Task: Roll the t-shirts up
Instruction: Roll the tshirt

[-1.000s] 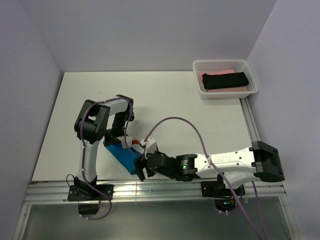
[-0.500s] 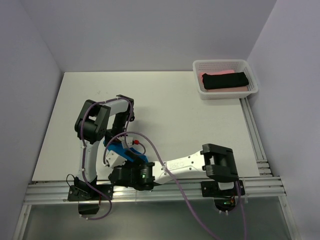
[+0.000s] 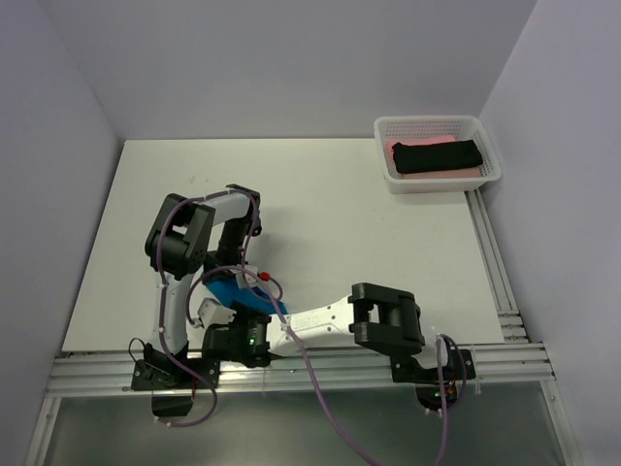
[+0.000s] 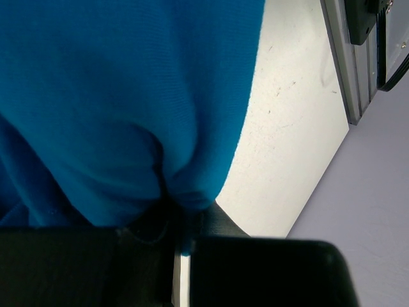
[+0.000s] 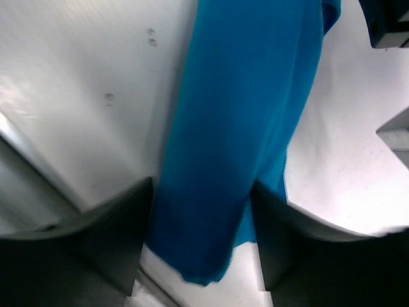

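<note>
The blue shirt lies at the near left of the table, just in front of the arm bases, with both arms crowded over it; the left end effector is clenched on a pucker of its cloth, probably to pin one end so the bundle cannot unwind or slide; the right end effector straddles the other end, a finger against each side of the cloth, likely to tighten or square the roll; whether those fingers truly squeeze it or only bracket it I cannot tell. The shirt looks like a long, narrow bundle, bright and matte; it is smooth along its length and gathered into soft folds where it is pinched; its end in the right wrist view looks uneven. A black shirt lies rolled on a pink shirt in the basket at the far right corner, well apart; those two seem done.
</note>
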Controlling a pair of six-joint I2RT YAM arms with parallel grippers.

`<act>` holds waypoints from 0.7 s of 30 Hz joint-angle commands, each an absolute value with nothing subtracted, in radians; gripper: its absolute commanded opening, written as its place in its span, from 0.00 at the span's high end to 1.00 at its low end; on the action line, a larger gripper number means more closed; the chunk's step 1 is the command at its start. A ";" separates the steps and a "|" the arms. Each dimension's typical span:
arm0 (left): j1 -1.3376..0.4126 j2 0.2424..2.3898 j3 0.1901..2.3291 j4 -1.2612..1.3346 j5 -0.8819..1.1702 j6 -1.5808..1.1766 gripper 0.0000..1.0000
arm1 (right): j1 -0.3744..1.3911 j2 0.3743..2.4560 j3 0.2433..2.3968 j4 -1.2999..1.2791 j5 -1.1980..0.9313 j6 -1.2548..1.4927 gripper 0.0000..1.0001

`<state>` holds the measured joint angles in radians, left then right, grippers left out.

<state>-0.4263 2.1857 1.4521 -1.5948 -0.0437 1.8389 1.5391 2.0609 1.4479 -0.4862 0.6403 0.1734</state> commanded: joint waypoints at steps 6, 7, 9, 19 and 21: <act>-0.422 2.232 1.420 -1.373 -0.069 1.894 1.00 | 1.480 2.000 1.358 -0.378 0.553 0.228 1.00; -0.420 2.229 1.420 -1.374 -0.066 1.898 1.00 | 1.471 1.955 1.292 -0.344 0.513 0.238 1.00; -0.420 2.218 1.424 -1.374 -0.057 1.899 1.00 | 1.441 1.901 1.214 -0.227 0.393 0.262 1.00; -0.410 2.158 1.453 -1.374 -0.008 1.933 0.84 | 1.351 1.723 0.864 0.173 0.100 0.376 1.00; -0.405 2.141 1.460 -1.374 0.021 1.942 0.77 | 1.344 1.732 0.859 0.192 0.045 0.377 1.00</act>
<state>-0.4191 2.1632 1.4506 -1.5856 -0.0105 1.8584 1.3434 1.7546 0.8963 0.1658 0.2028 0.3202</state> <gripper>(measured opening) 0.206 0.197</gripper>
